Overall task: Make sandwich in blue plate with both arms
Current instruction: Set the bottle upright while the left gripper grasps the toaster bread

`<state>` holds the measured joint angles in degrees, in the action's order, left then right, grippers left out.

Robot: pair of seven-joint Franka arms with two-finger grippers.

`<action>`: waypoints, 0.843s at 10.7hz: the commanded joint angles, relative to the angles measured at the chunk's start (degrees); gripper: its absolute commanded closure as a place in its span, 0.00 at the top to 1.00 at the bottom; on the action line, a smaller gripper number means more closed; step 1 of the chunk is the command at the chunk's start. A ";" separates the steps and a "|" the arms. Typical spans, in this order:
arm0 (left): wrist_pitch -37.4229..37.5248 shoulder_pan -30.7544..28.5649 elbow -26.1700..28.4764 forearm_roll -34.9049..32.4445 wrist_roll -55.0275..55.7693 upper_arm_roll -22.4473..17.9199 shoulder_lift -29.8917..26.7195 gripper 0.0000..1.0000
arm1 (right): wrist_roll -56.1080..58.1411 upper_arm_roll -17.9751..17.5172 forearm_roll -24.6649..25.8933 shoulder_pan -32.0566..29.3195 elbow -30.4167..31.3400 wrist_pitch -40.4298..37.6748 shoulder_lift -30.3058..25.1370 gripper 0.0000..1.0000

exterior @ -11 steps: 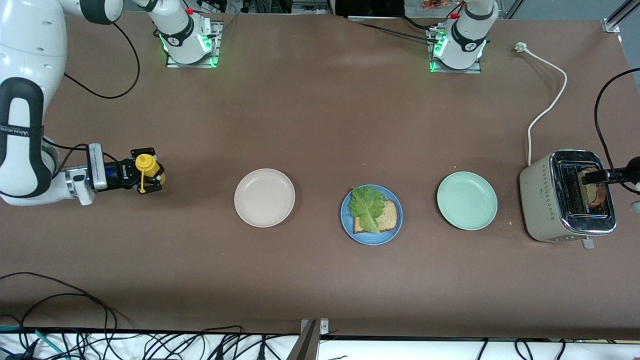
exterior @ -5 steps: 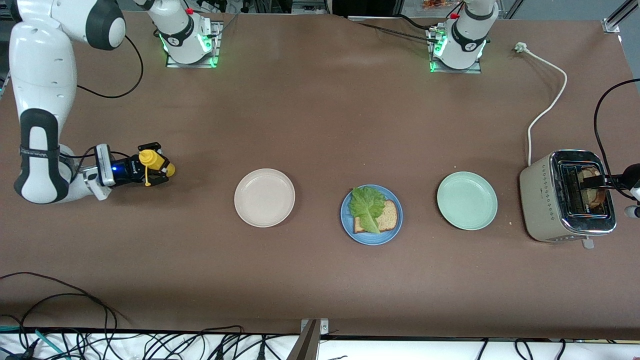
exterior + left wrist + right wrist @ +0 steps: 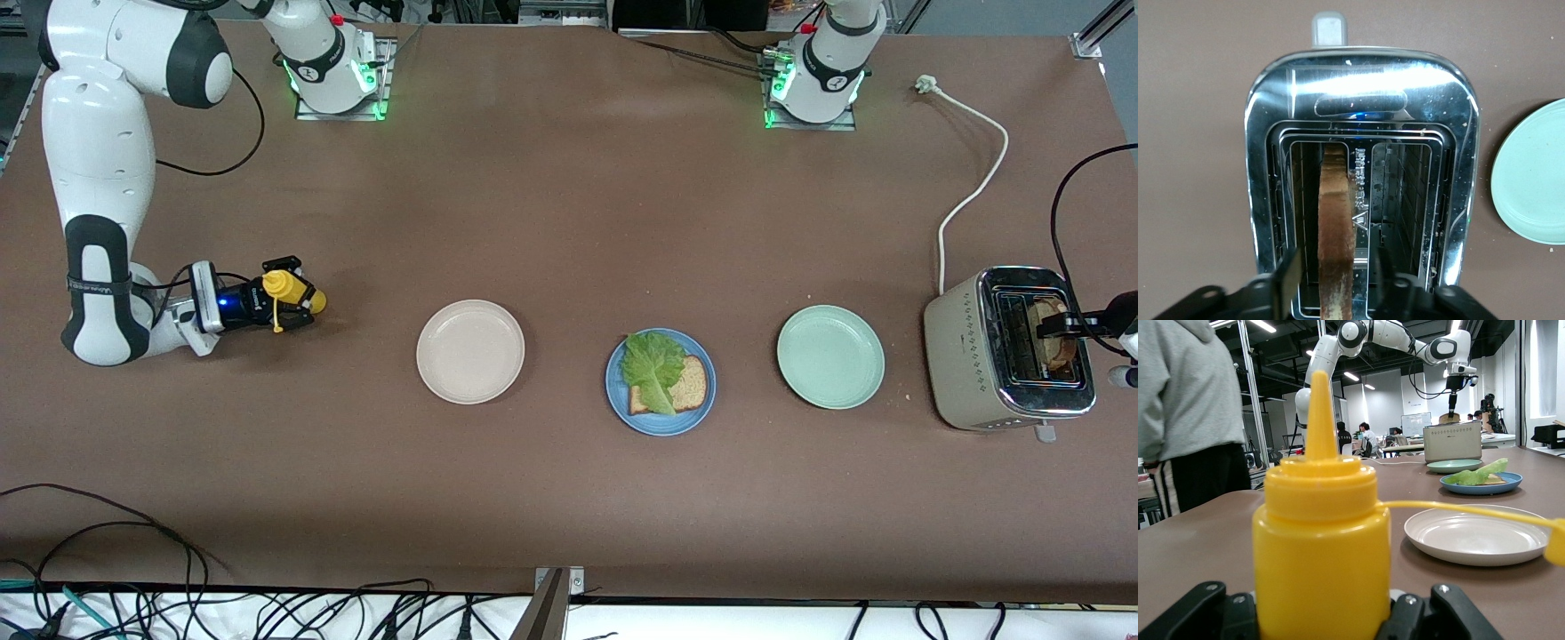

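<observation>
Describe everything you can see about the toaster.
The toaster is a cream two-slot box with a shiny chrome top, rounded corners and a pale lever at one end. It stands upright at the left arm's end of the table, beside the mint-green plate. One slot holds a brown bread slice on edge, the left gripper straddling it; the other slot is empty.

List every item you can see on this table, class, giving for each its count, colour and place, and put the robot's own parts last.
Blue plate: one, sky-blue, mid-table.
Bread slice: one, brown, on the blue plate.
Lettuce leaf: one, green, on that slice.
Beige plate: one, toward the right arm's end.
Mint plate: one, pale green, beside the toaster.
Toaster: one, cream and silver, left arm's end.
Toast: one, brown, in a toaster slot.
Left pincer: black, straddling the toast.
Right pincer: black, shut on yellow bottle.
</observation>
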<state>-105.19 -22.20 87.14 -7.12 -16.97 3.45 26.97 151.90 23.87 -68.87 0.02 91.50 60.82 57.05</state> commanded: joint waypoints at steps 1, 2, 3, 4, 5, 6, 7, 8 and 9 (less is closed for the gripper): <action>0.86 -0.30 -1.27 -0.96 -0.78 0.51 0.72 0.00 | 0.41 -0.40 -1.00 -0.81 -0.89 -1.24 1.30 0.00; 1.21 -0.30 -1.35 -0.96 -0.78 0.51 0.63 0.00 | 0.41 -0.40 -1.00 -0.81 -0.89 -0.97 1.48 0.00; 2.70 -0.04 -1.35 -1.31 -0.70 0.60 0.54 0.00 | 0.41 -0.40 -1.00 -0.81 -0.89 -0.88 1.48 0.00; 3.58 -0.03 -1.44 -1.31 -0.70 0.68 0.20 0.00 | 0.41 -0.40 -1.00 -0.81 -0.89 -0.88 1.48 0.03; 4.46 -0.12 -1.53 -1.23 -0.78 0.68 -0.68 0.00 | 0.41 -0.40 -1.00 -0.81 -0.97 -0.88 1.48 0.19; 6.64 -0.12 -1.53 -1.05 -0.78 0.77 -1.99 0.00 | -0.11 -0.40 -1.00 -0.81 -1.06 -0.88 1.48 0.44; 9.10 -0.04 -2.14 -0.96 -0.78 0.95 -3.48 0.00 | -0.55 -0.40 -1.00 -0.81 -0.98 -0.97 1.48 0.67; 13.04 -0.03 -4.32 -0.88 -0.78 1.12 -4.19 0.00 | -0.64 -0.40 -1.00 -0.81 -1.06 -0.97 1.48 0.81; 17.00 0.05 -7.04 -0.70 -0.78 1.30 -4.20 0.00 | -0.64 -0.40 -1.00 -0.81 -1.06 -1.23 1.48 0.85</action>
<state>-96.98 -22.16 84.13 -7.12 -17.04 4.06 25.25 151.88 23.87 -68.90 -0.01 91.42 60.83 58.02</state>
